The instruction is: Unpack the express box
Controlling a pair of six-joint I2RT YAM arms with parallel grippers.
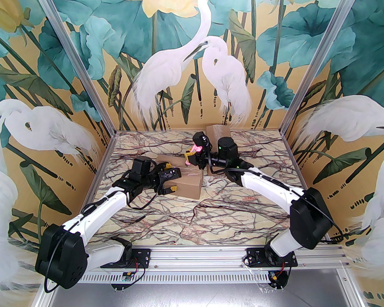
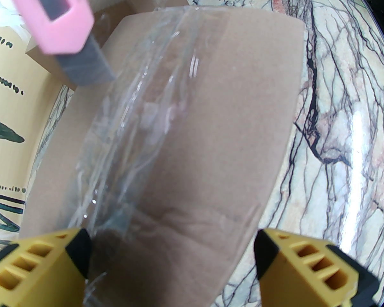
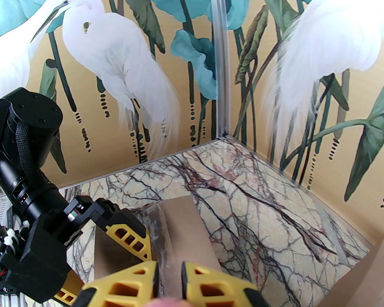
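Straddling taped box [image 2: 211,123] with left gripper [image 2: 172,261] spread wide; pinching pink knife [image 2: 59,21] in right gripper [image 3: 168,277], blade [image 2: 89,62] at the tape [image 2: 140,107].

The express box [image 2: 217,123] is matt brown cardboard under wrinkled, glossy clear tape [image 2: 137,114]. At its three o'clock the tabletop [image 2: 339,107] shines like polished marble; at eleven o'clock, a smooth pink plastic cutter [image 2: 60,14].

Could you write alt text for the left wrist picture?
A taped cardboard box lies on a marble table, a pink utility knife poised at its far end. Yellow fingers of the open left claw frame its near end.
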